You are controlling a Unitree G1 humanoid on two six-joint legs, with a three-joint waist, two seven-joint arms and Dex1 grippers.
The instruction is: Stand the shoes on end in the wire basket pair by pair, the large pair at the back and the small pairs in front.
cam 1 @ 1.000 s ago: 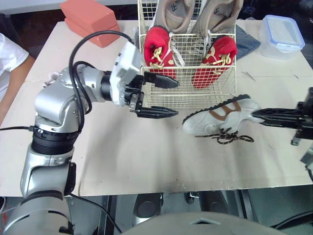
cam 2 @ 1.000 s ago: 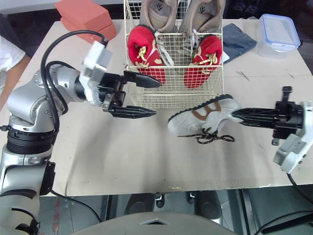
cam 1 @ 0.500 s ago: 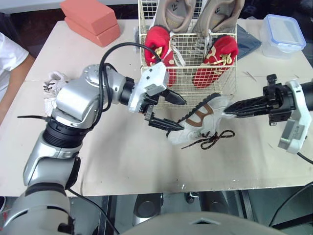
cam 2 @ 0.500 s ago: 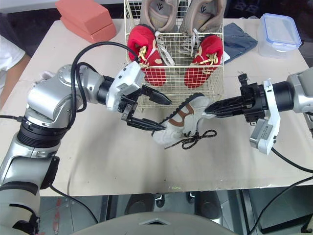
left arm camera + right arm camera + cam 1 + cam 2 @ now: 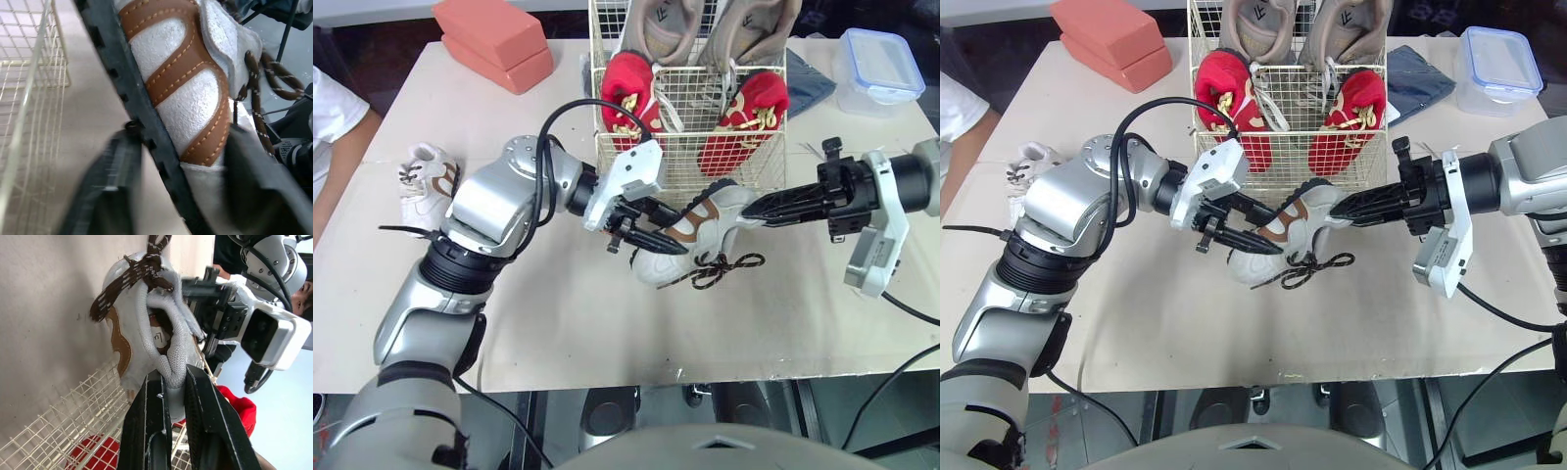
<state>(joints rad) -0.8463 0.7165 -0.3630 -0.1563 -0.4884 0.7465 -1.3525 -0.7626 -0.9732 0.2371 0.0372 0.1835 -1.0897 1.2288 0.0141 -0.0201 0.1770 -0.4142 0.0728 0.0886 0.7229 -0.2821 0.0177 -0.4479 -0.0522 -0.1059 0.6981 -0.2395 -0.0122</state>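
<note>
shoe in hand: the white-and-tan shoe (image 5: 693, 233) hangs tilted just in front of the wire basket (image 5: 762, 168), heel up toward the robot's right and toe low over the table (image 5: 558, 323). I cannot tell whether the toe touches the table.
laces: tied in a bow, with brown loops (image 5: 724, 269) trailing below the shoe.
right gripper (image 5: 756, 210): pinching the heel collar, a thin fold of soft padding as seen in the right wrist view.
left gripper (image 5: 666, 229): spread astride the forepart, one finger by the sole and the other by the upper. No firm clamp is evident.
basket contents: the large tan pair (image 5: 671, 24) stands at the back. The red pair (image 5: 628, 103) stands in front of it, leaving the front row free.
mate: the second white shoe (image 5: 423, 174) lies well apart at the table's left edge.
risk 1: judged that the heel pinch is small. If the right gripper lets go before the left one clamps, the shoe drops or rolls.
risk 2: the trailing laces could snag on the front wires as the shoe is lifted over the rim.
risk 3: the arms are crowded against the basket's front wall. A bump could shift the basket or tip the red pair.
risk 4: a slanted sole-to-upper hold could let the shoe twist, so it lands lying flat and not on end.
</note>
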